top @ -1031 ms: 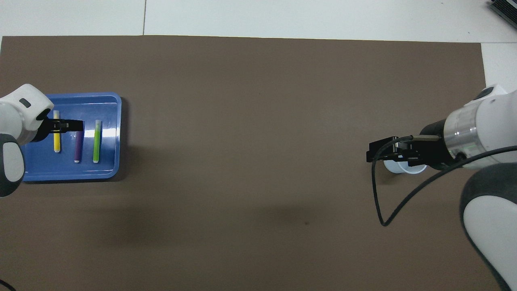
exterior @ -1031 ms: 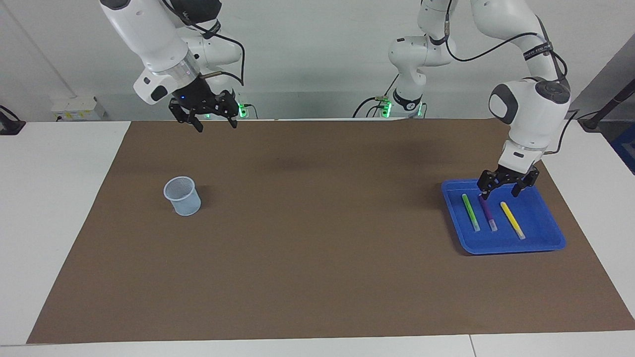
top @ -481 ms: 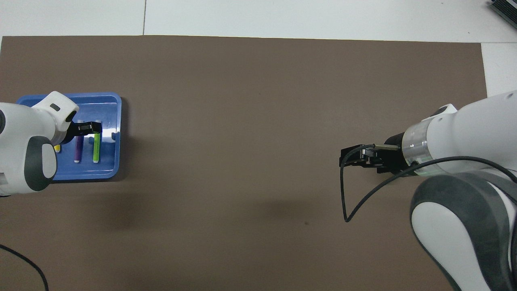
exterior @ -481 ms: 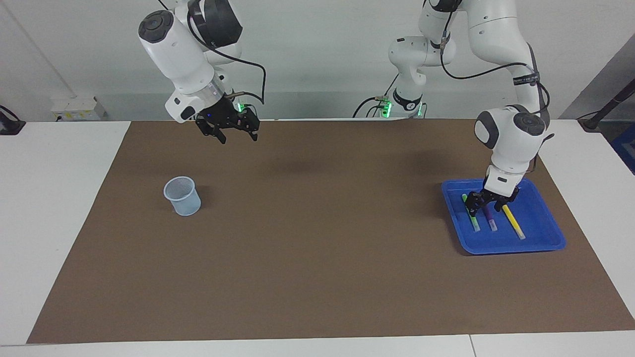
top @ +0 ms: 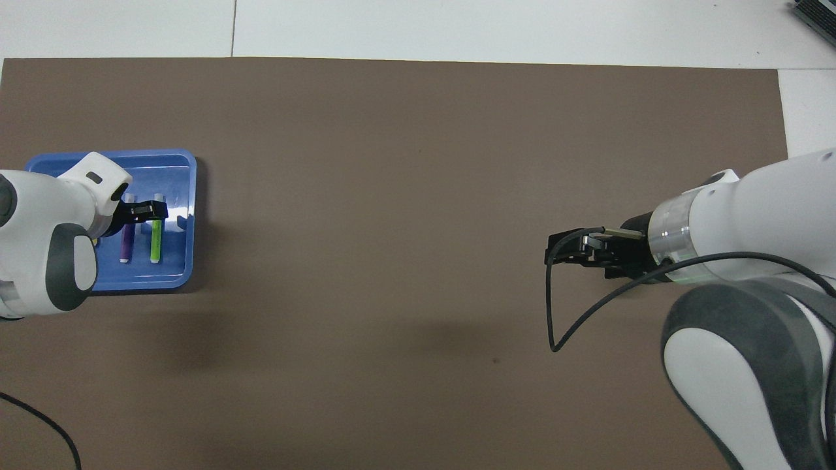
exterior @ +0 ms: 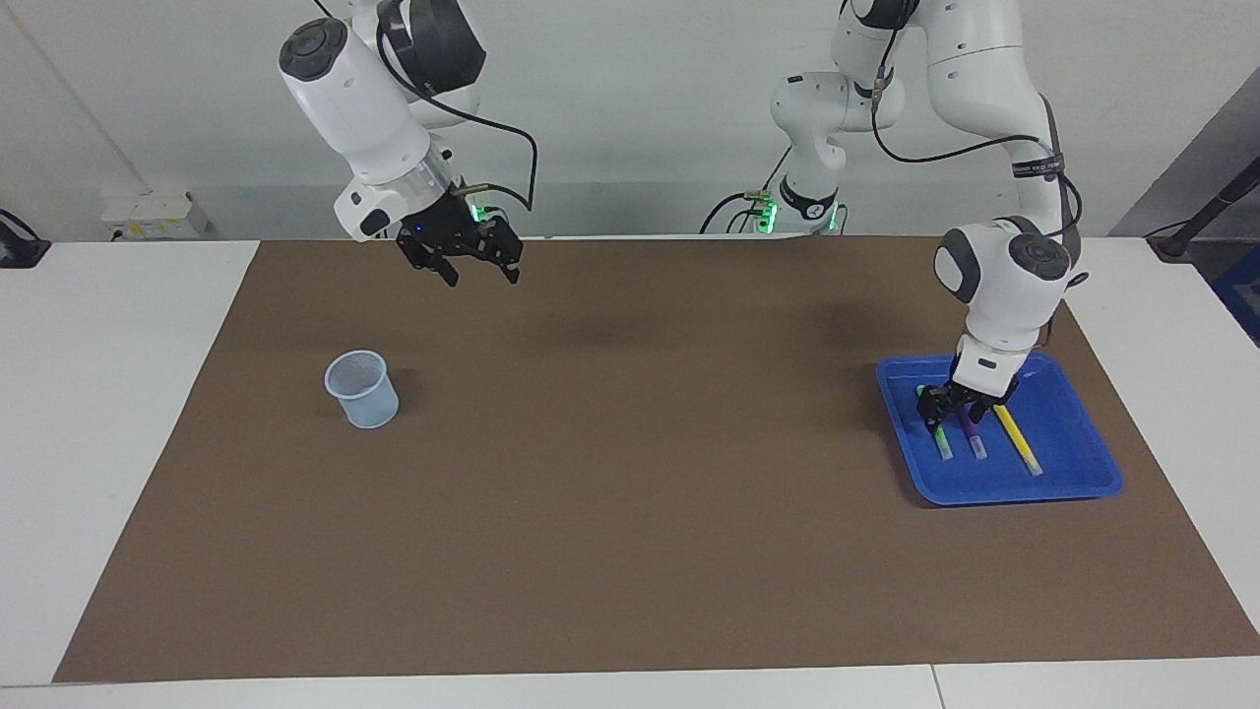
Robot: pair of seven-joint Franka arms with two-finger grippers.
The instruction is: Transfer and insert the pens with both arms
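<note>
Three pens lie side by side in a blue tray (exterior: 1078, 438) (top: 177, 176) at the left arm's end of the table: green (exterior: 944, 445) (top: 155, 245), purple (exterior: 976, 443) (top: 125, 245) and yellow (exterior: 1020, 445). From overhead the left arm covers nearly all of the yellow one. My left gripper (exterior: 950, 416) (top: 154, 210) is low in the tray, open, over the green and purple pens' middles; whether it touches either I cannot tell. My right gripper (exterior: 477, 268) (top: 556, 251) hangs open and empty above the mat.
A pale translucent cup (exterior: 362, 389) stands upright on the brown mat (exterior: 630, 473) toward the right arm's end; the right arm hides it from overhead. A black cable loop (top: 555, 326) hangs from the right wrist.
The left gripper has dropped into the tray and shifted from the purple and yellow pens toward the green one, its fingers narrowing a little. The right gripper swung toward the table's middle.
</note>
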